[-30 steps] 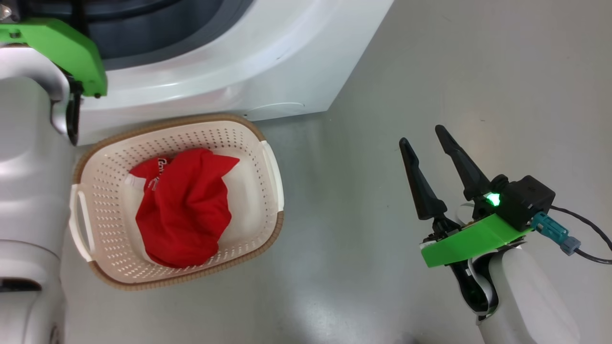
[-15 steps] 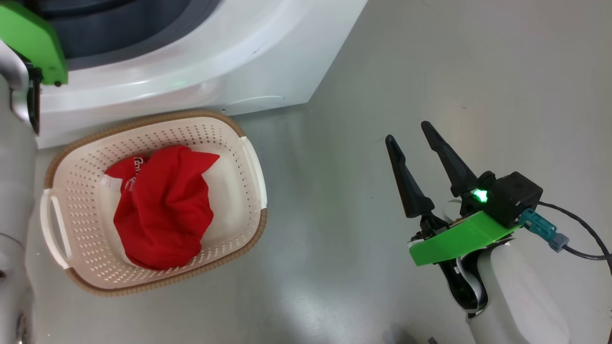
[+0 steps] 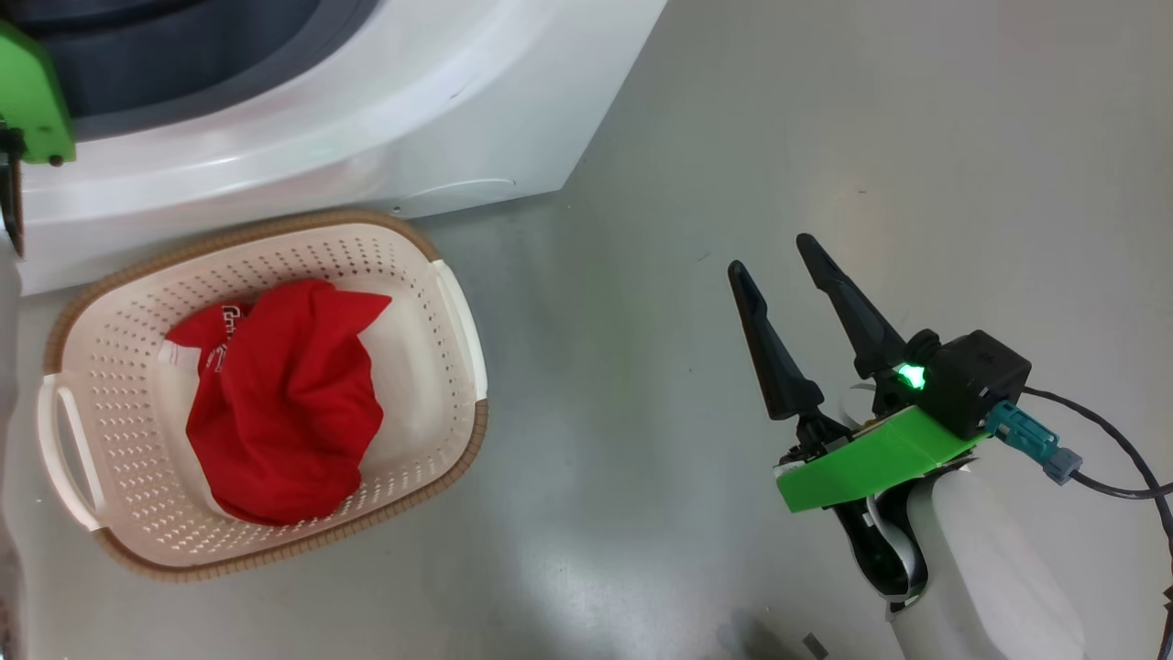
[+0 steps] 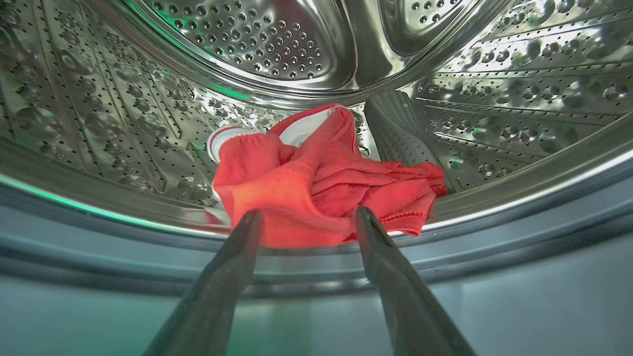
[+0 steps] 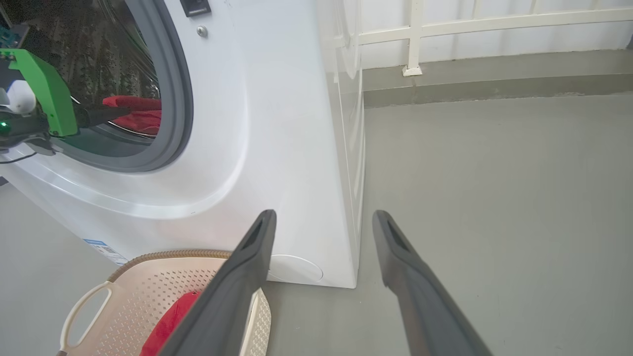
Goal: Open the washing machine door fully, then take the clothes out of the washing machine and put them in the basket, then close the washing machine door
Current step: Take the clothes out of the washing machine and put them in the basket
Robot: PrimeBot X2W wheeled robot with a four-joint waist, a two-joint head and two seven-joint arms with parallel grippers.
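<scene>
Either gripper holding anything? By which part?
Nothing held. Left gripper is open, poised at the clothes in the drum, not closed on them. Right gripper is open and empty above the floor.

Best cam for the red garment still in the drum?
Left wrist view: the garment lies at the drum's front, beyond the open left gripper. Right wrist view: a red sliver through the opening. Head view: another garment, in the basket.
</scene>
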